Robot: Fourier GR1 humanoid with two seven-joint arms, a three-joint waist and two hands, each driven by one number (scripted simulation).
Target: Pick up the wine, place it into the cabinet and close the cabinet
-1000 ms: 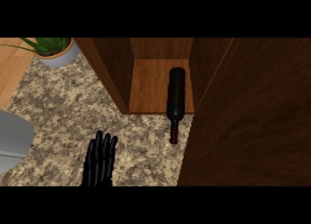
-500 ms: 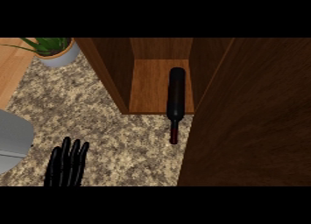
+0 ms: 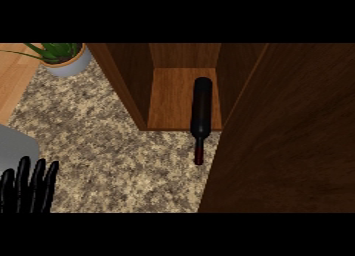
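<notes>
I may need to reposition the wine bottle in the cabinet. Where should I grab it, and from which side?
Probably the neck: the wine bottle lies flat with its body on the cabinet floor and its neck sticking out over the counter. Come from the left, since the open cabinet door crowds its right side.

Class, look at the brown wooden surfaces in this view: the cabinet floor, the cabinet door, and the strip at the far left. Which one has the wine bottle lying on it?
The cabinet floor: the wine bottle lies on it, neck jutting over the granite counter.

Home kitchen: speckled granite counter (image 3: 99, 130), wooden cabinet (image 3: 184, 100), potted plant (image 3: 62, 57), wine bottle (image 3: 200, 112).
</notes>
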